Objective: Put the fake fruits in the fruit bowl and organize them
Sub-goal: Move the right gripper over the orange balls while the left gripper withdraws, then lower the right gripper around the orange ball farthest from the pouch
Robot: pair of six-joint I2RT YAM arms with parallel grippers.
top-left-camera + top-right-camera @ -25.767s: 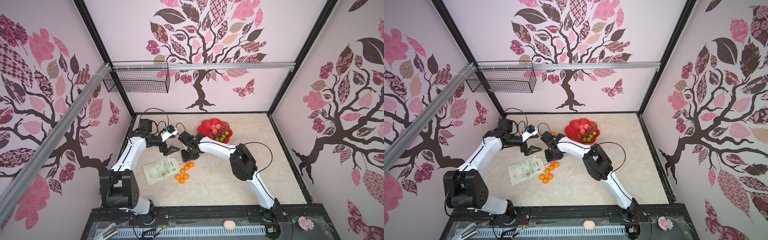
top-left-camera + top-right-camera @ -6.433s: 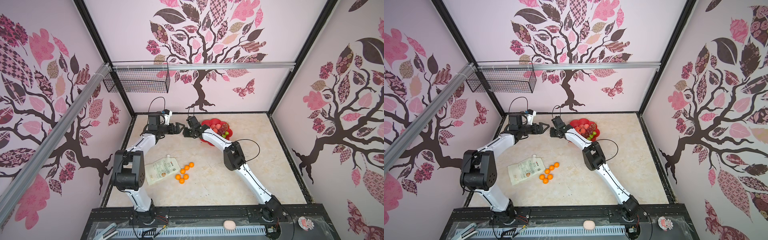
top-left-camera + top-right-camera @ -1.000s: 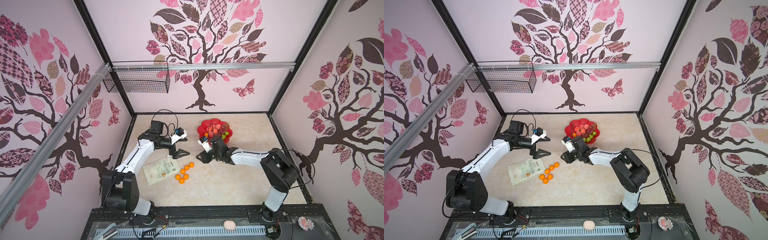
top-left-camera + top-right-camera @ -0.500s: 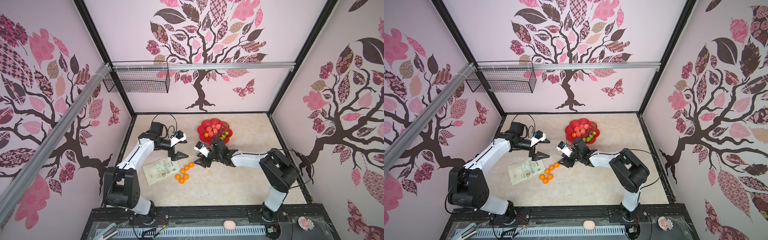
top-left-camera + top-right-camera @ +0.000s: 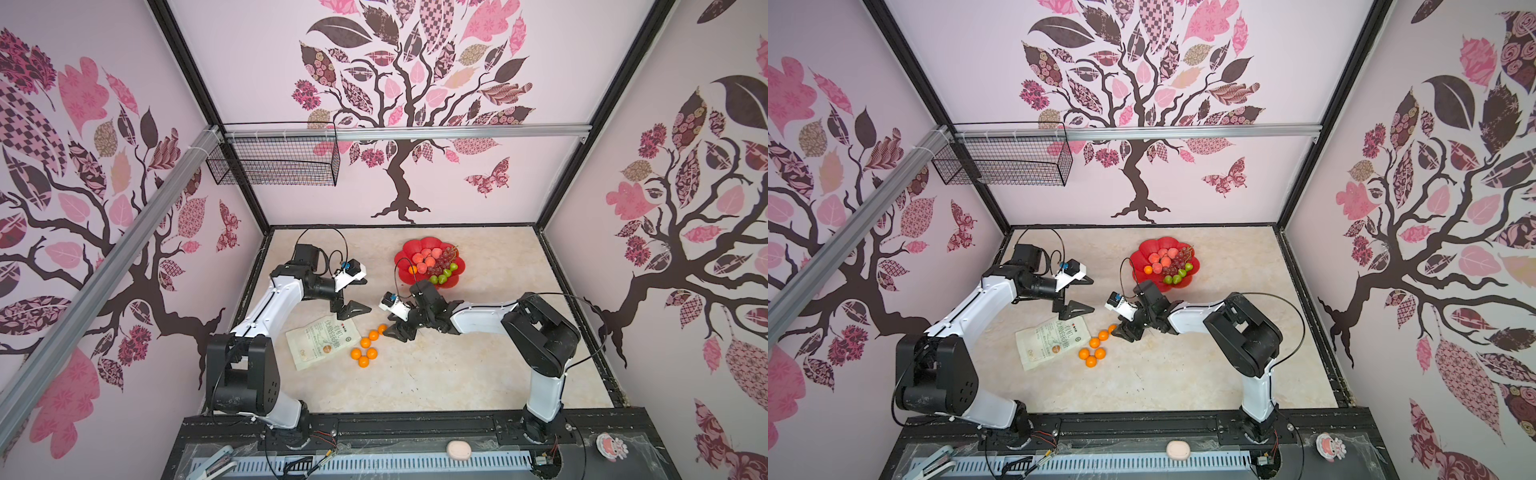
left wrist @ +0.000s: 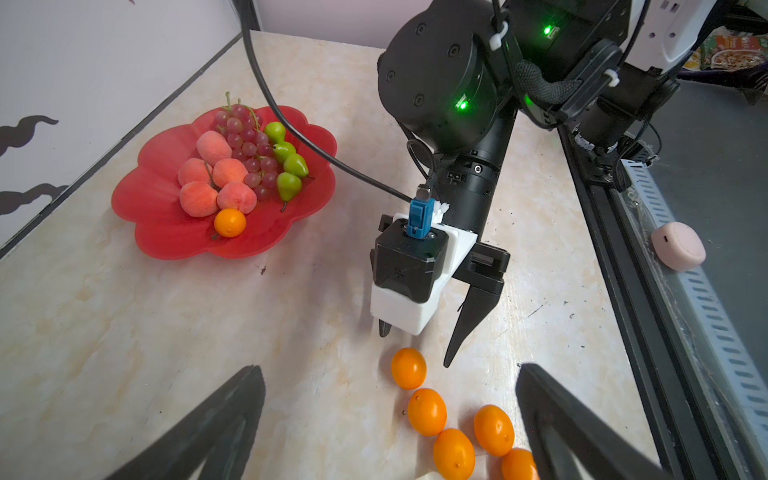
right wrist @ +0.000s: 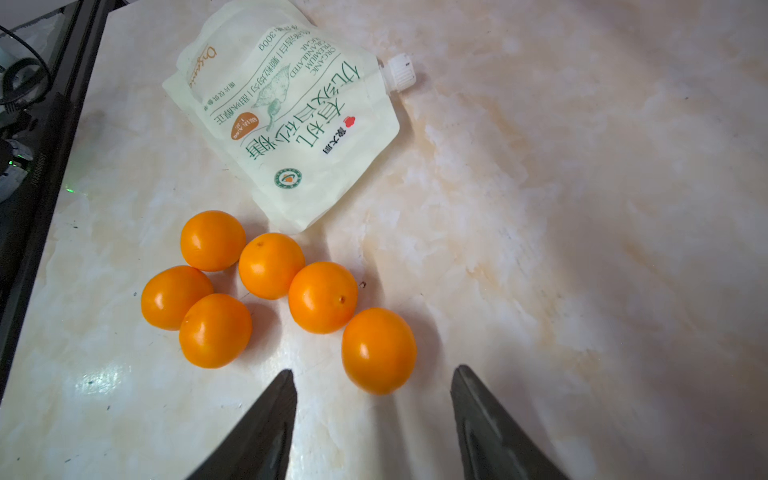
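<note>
The red fruit bowl [image 5: 405,272] [image 5: 1142,259] [image 6: 166,232] holds peaches [image 6: 214,178], a grape bunch [image 6: 249,145], green pears [image 6: 289,166] and one orange [image 6: 230,223]. Several oranges [image 5: 365,345] [image 5: 1096,345] [image 7: 270,266] lie loose on the table beside the white pouch. My right gripper [image 5: 395,330] [image 5: 1126,332] [image 6: 415,349] [image 7: 374,370] is open, low over the table. The nearest orange [image 7: 379,351] [image 6: 409,368] lies just ahead of its fingertips, untouched. My left gripper [image 5: 368,296] [image 5: 1093,296] [image 6: 389,367] hangs open and empty above the pouch's far end.
A flat white printed pouch [image 5: 324,340] [image 5: 1052,338] [image 7: 291,124] lies left of the oranges. A black wire basket [image 5: 274,164] hangs on the back wall. A pink oval object [image 5: 458,450] [image 6: 677,245] rests on the front rail. Walls enclose three sides.
My right gripper has shifted only a little beside the loose oranges, and its jaws have widened. The left gripper has barely shifted.
</note>
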